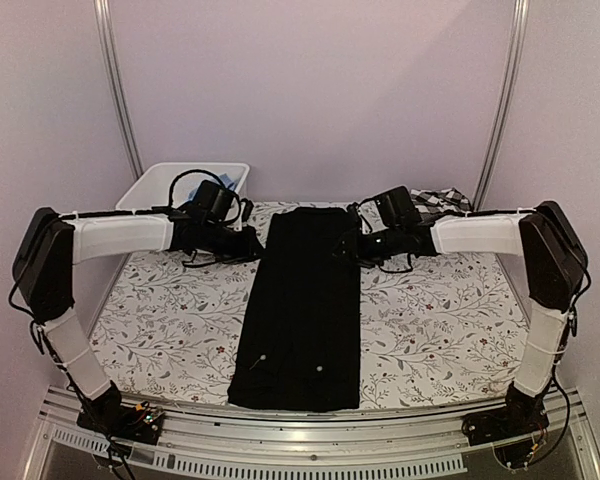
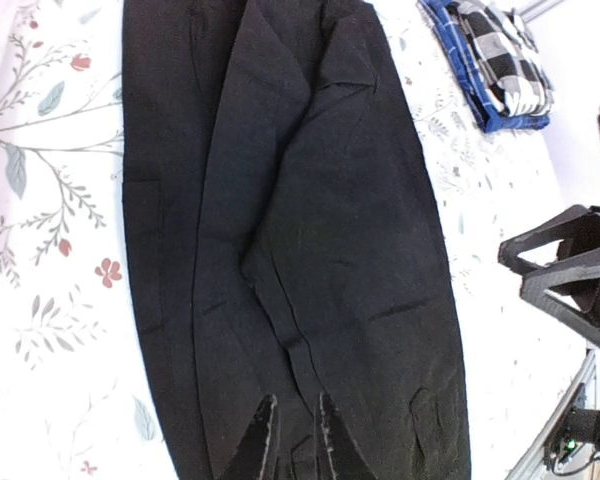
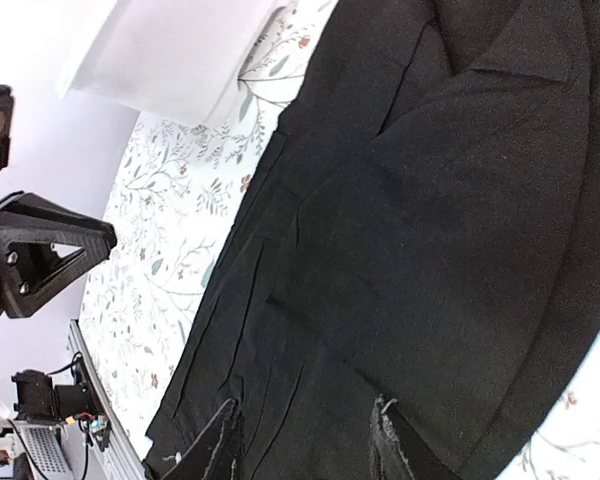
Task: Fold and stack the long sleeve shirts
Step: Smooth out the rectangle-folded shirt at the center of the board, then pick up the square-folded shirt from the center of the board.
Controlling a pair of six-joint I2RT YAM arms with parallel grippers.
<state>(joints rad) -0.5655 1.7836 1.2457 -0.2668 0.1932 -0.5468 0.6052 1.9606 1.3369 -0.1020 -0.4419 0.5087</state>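
Observation:
A plain black long sleeve shirt (image 1: 305, 310) lies folded into a long narrow strip down the middle of the flowered table, with small white buttons near its front end. My left gripper (image 1: 250, 243) hovers at the strip's far left edge. In the left wrist view its fingers (image 2: 295, 400) stand a narrow gap apart over a fold of the black cloth (image 2: 310, 200). My right gripper (image 1: 352, 245) is at the far right edge, partly open above the cloth (image 3: 430, 200), holding nothing. A black-and-white checked shirt (image 1: 440, 197) lies folded at the back right.
A white bin (image 1: 150, 185) with blue contents stands at the back left corner. The checked shirt (image 2: 500, 55) rests on a blue cloth. Flowered tablecloth (image 1: 160, 300) flanks the black strip on both sides. Metal rails run along the near edge.

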